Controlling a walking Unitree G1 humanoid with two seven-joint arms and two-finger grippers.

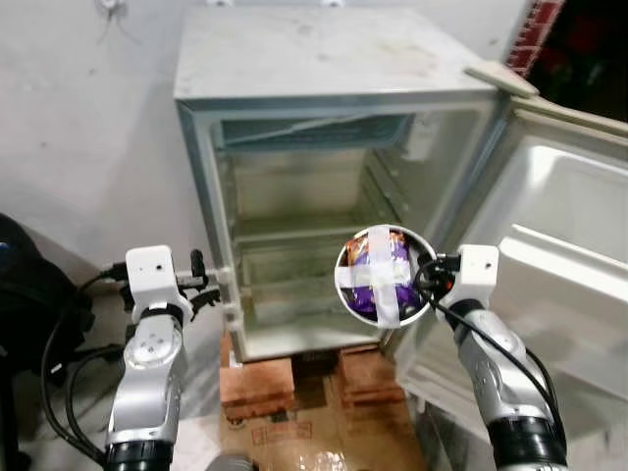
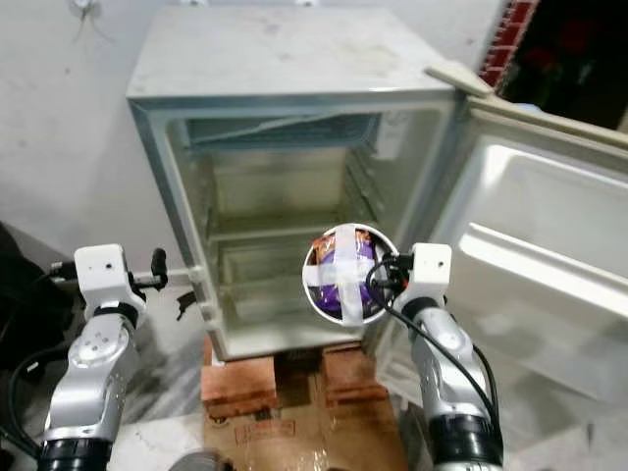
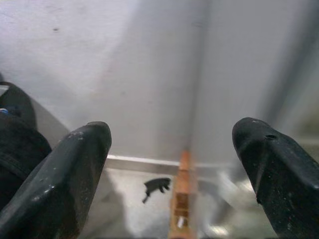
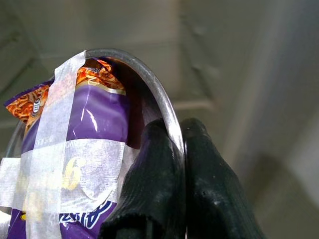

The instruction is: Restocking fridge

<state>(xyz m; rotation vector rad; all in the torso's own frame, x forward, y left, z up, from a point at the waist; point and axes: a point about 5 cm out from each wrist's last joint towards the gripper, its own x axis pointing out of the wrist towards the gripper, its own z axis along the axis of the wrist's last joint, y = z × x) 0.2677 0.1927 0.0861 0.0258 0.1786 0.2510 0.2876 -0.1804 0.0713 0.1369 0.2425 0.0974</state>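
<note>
The right gripper (image 1: pixel 424 275) clamped its jaws on the thin metal rim of a round bowl (image 1: pixel 382 276) tipped on edge, mouth facing the camera. A glossy purple noodle packet (image 4: pixel 94 124) was held inside by crossed white tape (image 1: pixel 386 286), before the open white fridge (image 1: pixel 294 196). The left gripper (image 3: pixel 169 169) hung beside the fridge, jaws spread.

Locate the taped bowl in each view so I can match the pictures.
Left eye: bowl, right of centre, before the open fridge, held by the right tool.
Right eye: bowl, near centre, same fridge behind.
Left wrist: wall and floor, no bowl.
Right wrist: bowl, rim pinched.
Landmark: fridge.
</note>
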